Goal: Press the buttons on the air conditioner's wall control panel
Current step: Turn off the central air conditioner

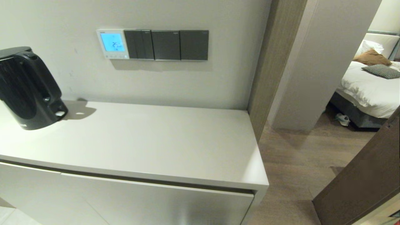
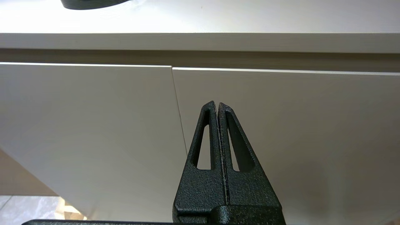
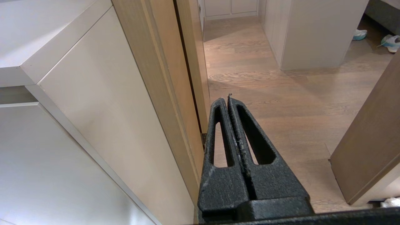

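Panel [image 1: 112, 44] is on the wall above the surface's [image 1: 150, 140] back edge, roughly over its middle; screen lit light blue with digits. Buttons [image 1: 114, 56] run along the panel's bottom edge, too small to tell apart. Three dark switch plates [image 1: 166, 45] sit in a row touching the panel's right side.

Black kettle [image 1: 27, 87] stands at the surface's back left corner, well apart from the panel.

Neither arm shows in the head view; both are low, below the surface's front edge.

Left gripper [image 2: 217, 104]: jaws clenched, tips together, nothing between them. It faces the cabinet doors [image 2: 281, 140] under the surface, just right of the seam between the two doors, not touching them. Kettle base peeks in at the surface's far edge in this view.

Right gripper [image 3: 228, 98]: jaws clenched, nothing held. It hangs off the surface's right end, beside the cabinet side and the wooden door frame [image 3: 162, 87], pointing over the wood floor [image 3: 281, 93] toward the doorway.

Through the doorway right of the surface, a bed [image 1: 372, 90] with pillows
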